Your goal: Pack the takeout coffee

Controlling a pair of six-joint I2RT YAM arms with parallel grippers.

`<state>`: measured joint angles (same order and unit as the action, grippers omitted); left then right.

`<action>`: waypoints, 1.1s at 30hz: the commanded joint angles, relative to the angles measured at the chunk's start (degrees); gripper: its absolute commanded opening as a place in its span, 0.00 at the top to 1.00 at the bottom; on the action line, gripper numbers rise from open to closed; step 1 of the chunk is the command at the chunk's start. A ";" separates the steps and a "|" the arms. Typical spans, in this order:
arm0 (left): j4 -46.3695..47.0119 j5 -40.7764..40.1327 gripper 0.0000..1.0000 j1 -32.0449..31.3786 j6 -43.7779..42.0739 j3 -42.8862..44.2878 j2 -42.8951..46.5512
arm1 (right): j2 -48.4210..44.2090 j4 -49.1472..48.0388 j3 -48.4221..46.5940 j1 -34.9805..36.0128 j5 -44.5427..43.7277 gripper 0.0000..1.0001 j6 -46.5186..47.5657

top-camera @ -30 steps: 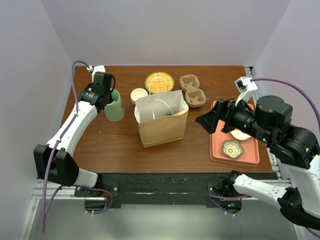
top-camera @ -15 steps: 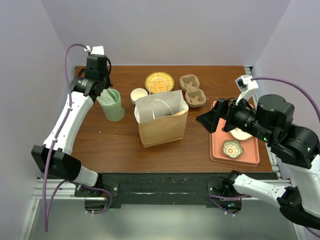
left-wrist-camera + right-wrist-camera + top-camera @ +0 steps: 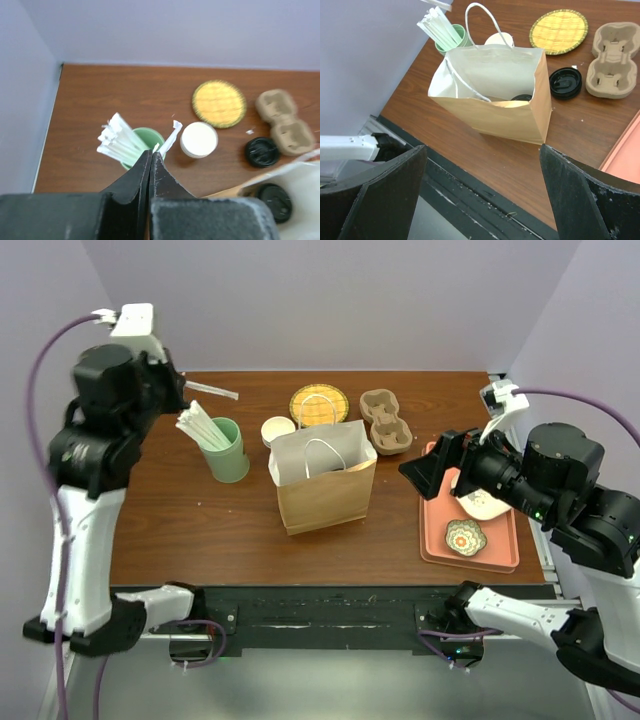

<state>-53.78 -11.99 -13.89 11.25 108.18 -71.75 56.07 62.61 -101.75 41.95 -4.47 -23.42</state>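
The takeout coffee sits inside the open brown paper bag (image 3: 322, 480). Only its black lid shows, in the left wrist view (image 3: 272, 201) and in the right wrist view (image 3: 522, 98); the top view hides it. My left gripper (image 3: 183, 388) is raised high over the table's far left, shut on a white stick (image 3: 215, 393). The stick's end pokes past the shut jaws in the left wrist view (image 3: 172, 134), above the pale green cup of sticks (image 3: 142, 146). My right gripper (image 3: 430, 475) is wide open and empty, right of the bag.
A loose black lid (image 3: 565, 82) lies behind the bag, beside a cardboard cup carrier (image 3: 386, 420). A yellow woven coaster (image 3: 319, 404) and a white lidded tub (image 3: 278, 429) lie behind the bag. An orange tray (image 3: 437, 540) at the right holds a white bowl and a patterned dish (image 3: 465, 537).
My left arm has risen up and away from the green cup, drawing one white stick out with it. The right arm has shifted only slightly.
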 commanded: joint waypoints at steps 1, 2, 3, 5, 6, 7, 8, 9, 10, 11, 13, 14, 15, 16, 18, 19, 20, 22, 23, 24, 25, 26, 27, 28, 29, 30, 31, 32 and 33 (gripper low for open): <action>0.87 13.19 1.00 0.00 -1.58 4.31 6.60 | 1.32 0.23 -3.27 -0.12 -2.82 0.01 2.50; 0.96 15.83 1.00 0.00 -1.49 4.41 7.23 | 1.49 0.32 -3.45 -0.03 -3.09 0.01 2.76; 0.87 21.25 1.00 0.00 -1.32 4.58 7.84 | 1.58 0.32 -3.80 -0.12 -3.44 0.01 2.85; 0.17 26.46 1.00 -0.08 -0.53 4.50 8.29 | 1.84 0.41 -4.24 -0.12 -3.62 0.01 3.20; -0.36 31.45 1.00 0.00 -0.35 4.41 8.29 | 2.02 0.32 -4.50 -0.03 -3.70 0.01 3.38; -0.97 33.41 1.00 0.00 0.26 4.67 7.77 | 2.11 0.32 -4.50 -0.12 -3.70 0.01 3.64; -1.67 35.26 1.00 0.00 0.70 4.58 7.76 | 2.20 0.23 -4.50 -0.12 -3.70 0.01 3.64; -1.77 37.80 1.00 0.00 1.06 4.15 7.67 | 2.37 0.32 -4.50 -0.12 -3.70 0.01 3.73; -1.59 38.87 1.00 0.00 1.58 2.40 8.02 | 2.46 0.41 -4.59 -0.12 -3.97 0.01 3.65; -0.63 39.49 1.00 0.09 1.76 1.08 8.46 | 2.46 0.32 -4.59 -0.03 -3.88 0.01 3.64; 1.12 39.76 1.00 0.00 3.25 -3.99 10.03 | 2.37 0.15 -4.42 -0.03 -4.05 0.01 3.38; 4.35 40.20 1.00 0.00 3.95 -6.29 10.66 | 2.20 0.06 -4.24 -0.03 -3.97 0.01 3.29; 6.12 40.81 1.00 0.00 4.57 -8.49 11.36 | 2.11 -0.38 -3.81 -0.12 -4.05 0.01 3.12; 7.88 40.99 1.00 0.00 6.05 -12.69 12.58 | 1.76 -0.47 -3.54 -0.12 -4.06 0.01 2.94; 11.93 41.52 1.00 0.00 7.12 -15.79 13.12 | 1.67 -0.82 -3.01 -0.12 -3.70 0.01 2.59; 12.99 41.69 1.00 0.00 7.82 -18.42 13.12 | 1.50 -0.82 -2.92 -0.03 -3.62 0.01 2.50; 14.65 41.70 1.00 0.00 8.26 -19.58 13.04 | 1.49 -0.82 -2.84 -0.12 -3.53 0.01 2.50; 16.24 41.78 1.00 0.00 8.53 -22.56 12.25 | 1.23 -0.82 -2.83 -0.03 -3.62 0.01 2.24; 17.03 41.17 1.00 0.00 8.44 -23.18 11.90 | 1.06 -0.82 -2.83 -0.12 -3.62 0.01 2.15; 17.30 41.08 1.00 0.00 8.09 -24.23 11.02 | 0.88 -0.82 -2.83 -0.03 -3.70 0.01 2.15; 17.74 40.82 1.00 0.00 7.83 -24.59 10.58 | 0.79 -0.74 -2.92 -0.12 -3.70 0.01 2.06; 17.66 40.38 1.00 0.00 7.74 -24.60 10.05 | 0.70 -0.56 -3.36 -0.12 -3.70 0.01 2.06; 17.57 40.46 1.00 0.00 7.65 -24.51 9.09 | 0.62 -0.12 -3.62 -0.03 -3.79 0.01 2.15; 17.05 40.38 1.00 0.00 7.22 -24.34 8.64 | 0.53 0.14 -3.63 -0.12 -3.88 0.01 2.15; 16.61 40.38 1.00 0.00 6.95 -24.07 8.20 | 0.01 0.23 -3.45 -0.12 -4.23 0.01 2.24; 16.17 40.64 1.00 0.00 6.69 -23.29 7.59 | -0.26 0.41 -3.28 -0.12 -4.93 0.01 2.15; 15.29 40.64 1.00 0.00 5.99 -22.84 7.15 | -0.70 0.41 -3.10 -0.12 -5.28 0.01 2.06; 14.76 39.77 1.00 0.00 5.72 -22.32 6.80 | -1.05 0.32 -2.58 -0.12 -5.55 0.01 1.89; 14.06 39.15 1.00 0.00 5.37 -21.09 6.01 | -2.01 0.06 -2.31 -0.03 -5.81 0.01 1.80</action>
<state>-40.18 27.44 -13.89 17.78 83.68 -64.38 56.12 63.18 -104.51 41.93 -8.25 -21.10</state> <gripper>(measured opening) 0.014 0.986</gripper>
